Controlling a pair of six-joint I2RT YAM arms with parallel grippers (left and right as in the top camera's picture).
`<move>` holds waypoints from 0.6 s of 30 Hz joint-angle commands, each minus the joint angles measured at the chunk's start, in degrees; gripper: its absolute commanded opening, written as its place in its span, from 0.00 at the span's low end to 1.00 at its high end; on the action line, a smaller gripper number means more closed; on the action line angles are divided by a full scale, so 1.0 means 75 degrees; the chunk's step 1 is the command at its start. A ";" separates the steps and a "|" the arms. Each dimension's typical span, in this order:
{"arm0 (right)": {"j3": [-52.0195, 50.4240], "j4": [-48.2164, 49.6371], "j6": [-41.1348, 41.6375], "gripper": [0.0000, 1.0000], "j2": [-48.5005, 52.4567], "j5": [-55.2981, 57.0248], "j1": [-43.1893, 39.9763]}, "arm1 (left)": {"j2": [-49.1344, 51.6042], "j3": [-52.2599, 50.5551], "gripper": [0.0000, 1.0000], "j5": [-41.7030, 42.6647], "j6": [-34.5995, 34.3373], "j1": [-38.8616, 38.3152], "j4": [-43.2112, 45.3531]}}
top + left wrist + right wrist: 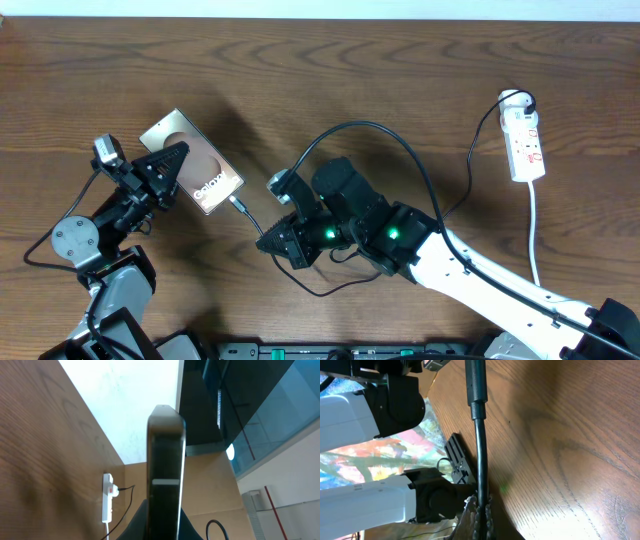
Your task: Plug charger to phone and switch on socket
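The phone (197, 164) is held tilted above the left of the table, brown face up with white "Galaxy" lettering. My left gripper (166, 166) is shut on its left side; the left wrist view shows the phone edge-on (165, 475) between the fingers. The black charger cable (375, 127) loops from the white socket strip (526, 142) at the far right to my right gripper (268, 240), which is shut on it just behind the connector (239, 207). The connector tip touches the phone's lower edge. The right wrist view shows the cable (480, 445) in the jaws (482, 510).
The strip's white cord (535, 230) runs down toward the table's front edge. The right arm's white link (500, 290) crosses the lower right. The strip also shows small in the left wrist view (107, 504). Cable slack lies under the right arm.
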 commanded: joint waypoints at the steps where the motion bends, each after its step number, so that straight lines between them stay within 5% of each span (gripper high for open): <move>1: -0.0026 0.0079 0.0213 0.01 -0.0012 -0.0029 -0.0017 | -0.0058 0.0227 0.07 0.0012 0.0012 0.0038 0.0114; 18: -0.0026 0.0676 0.0761 0.01 -0.0012 -0.0507 0.0017 | -0.0058 0.0227 0.07 -0.0286 -0.0082 0.0029 0.0111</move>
